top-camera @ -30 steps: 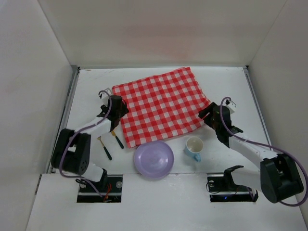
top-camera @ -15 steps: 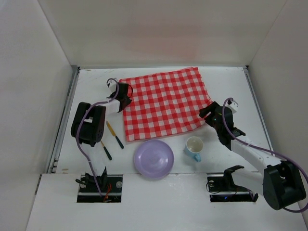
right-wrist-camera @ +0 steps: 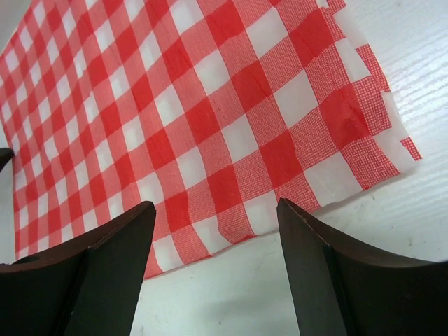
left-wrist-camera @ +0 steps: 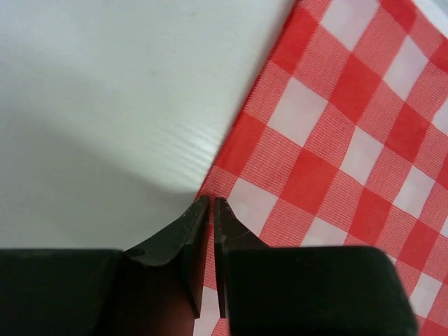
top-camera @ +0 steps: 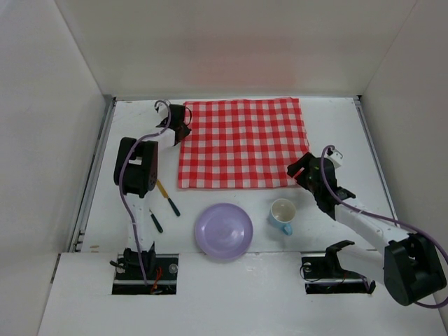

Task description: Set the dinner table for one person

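Setting: robotics lab test cell, by what I see on my feeds. Evidence: plain white panels (top-camera: pixel 231 42) enclosing a white bench (top-camera: pixel 336 119); metal rail (top-camera: pixel 96 168) along its side; left arm (top-camera: pixel 136 164) and right arm (top-camera: pixel 360 218) bolted at the near edge, trailing purple cables (top-camera: pixel 126 206).

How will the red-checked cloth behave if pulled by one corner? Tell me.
Probably floppy: the red-checked cloth lies thin and flat, hugging the table. Likely light, since the left gripper pinches only its edge. It may slide easily on that smooth white surface, bunching rather than moving stiffly.
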Robot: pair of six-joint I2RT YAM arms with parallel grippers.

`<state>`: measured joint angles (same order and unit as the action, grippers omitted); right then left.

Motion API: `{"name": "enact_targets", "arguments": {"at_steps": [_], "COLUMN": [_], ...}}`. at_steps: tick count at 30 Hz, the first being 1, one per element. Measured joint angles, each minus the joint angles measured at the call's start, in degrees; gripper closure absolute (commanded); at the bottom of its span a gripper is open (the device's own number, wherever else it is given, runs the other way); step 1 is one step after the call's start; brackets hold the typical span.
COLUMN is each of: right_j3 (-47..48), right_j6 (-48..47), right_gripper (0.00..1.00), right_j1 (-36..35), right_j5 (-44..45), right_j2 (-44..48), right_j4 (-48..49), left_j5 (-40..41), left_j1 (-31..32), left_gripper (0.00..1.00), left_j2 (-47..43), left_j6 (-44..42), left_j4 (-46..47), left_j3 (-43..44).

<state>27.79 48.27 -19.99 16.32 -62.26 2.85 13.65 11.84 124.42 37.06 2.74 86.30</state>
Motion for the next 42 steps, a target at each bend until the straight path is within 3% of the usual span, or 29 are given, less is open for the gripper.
{"name": "enact_targets", "arguments": {"at_steps": [5, 10, 14, 16, 19, 22, 26, 32, 35, 37, 42], "right_j3": [-0.70, -1.62, -1.62, -1.64, -1.64, -1.60, -1.20, -0.42, 0.04, 0.63, 3.65], "right_j6": [0.00, 0.33, 0.31, 0.37, 0.00, -0.96, -2.19, -2.62, -2.71, -2.93, -3.02], "right_gripper": [0.23, 0.28, 0.51, 0.56, 0.55, 0.47, 0.41, 0.36, 0.31, 0.30, 0.29], "right_j1": [-1.33, -2.62, -2.60, -2.75, -4.17, -5.95, -7.28, -9.60, -10.82, -10.93, -12.15], "right_j5": [0.42, 2.01, 3.13, 3.69, 4.94, 6.10, 7.78, 9.01, 9.31, 9.84, 11.63], "right_j2": [1.55, 4.98, 6.97, 8.59, 11.80, 14.97, 18.53, 21.09, 21.18, 21.44, 22.64], "right_j4": [-2.64, -5.44, -7.63, -8.83, -10.60, -12.44, -15.89, -19.30, -20.96, -22.60, -26.93], "left_j5": [-0.37, 1.25, 2.60, 2.91, 3.76, 4.46, 3.93, 2.34, 1.73, 1.36, 0.22], "left_j1": [-0.98, 2.69, 9.51, 11.10, 10.43, 9.16, 9.57, 11.96, 12.31, 11.96, 8.74], "left_gripper": [0.66, 0.55, 0.52, 0.52, 0.50, 0.47, 0.46, 0.60, 0.82, 0.89, 0.94], "left_j2": [-8.28, -24.15, -36.30, -41.55, -49.48, -55.71, -57.31, -50.58, -48.89, -48.72, -48.85], "left_j6": [0.74, 1.18, 2.23, 2.73, 3.63, 4.17, 4.42, 3.74, 3.23, 2.58, 2.23], "left_j4": [3.96, 6.80, 10.03, 10.62, 9.44, 6.78, 5.18, 5.38, 5.95, 6.36, 8.98], "left_j3": [-12.55, -28.94, -39.39, -44.50, -52.06, -56.81, -58.51, -58.53, -58.51, -58.53, -59.80]}}
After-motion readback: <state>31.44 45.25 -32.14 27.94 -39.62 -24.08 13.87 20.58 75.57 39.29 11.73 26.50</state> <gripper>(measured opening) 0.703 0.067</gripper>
